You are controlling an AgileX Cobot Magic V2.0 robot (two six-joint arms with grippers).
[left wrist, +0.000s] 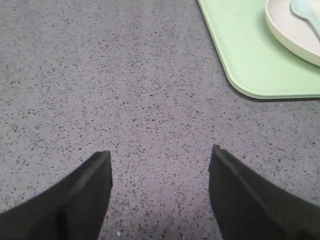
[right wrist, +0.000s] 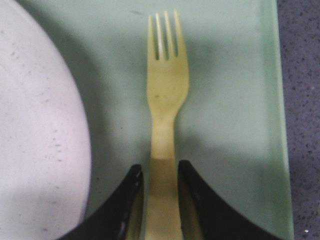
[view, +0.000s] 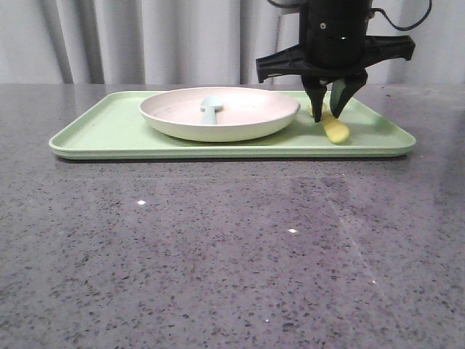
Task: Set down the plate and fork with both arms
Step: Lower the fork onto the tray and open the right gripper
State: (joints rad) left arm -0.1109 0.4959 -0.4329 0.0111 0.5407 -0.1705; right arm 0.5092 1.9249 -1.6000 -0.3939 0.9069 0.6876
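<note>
There is one round pale cream-pink plastic plate [view: 219, 113], one small yellow plastic fork [right wrist: 164, 105], one small pale blue-grey spoon [view: 211, 107] and one large rectangular light-green tray [view: 102, 131]. The spoon lies inside the plate, and the plate stands on the tray. The tray lies on a dark grey speckled bench [view: 218, 247], with a pale curtain [view: 145, 40] behind it.

The fork lies flat on the tray, just beside the plate, on the robot's right of it. The right gripper [right wrist: 160, 182] is low over the fork: its black fingers [right wrist: 131, 187] stand one on each side of the handle, very close, but I cannot tell if they pinch it. The left gripper [left wrist: 160, 165] hangs over bare bench near the tray corner, its fingers [left wrist: 95, 172] spread wide and holding nothing.
</note>
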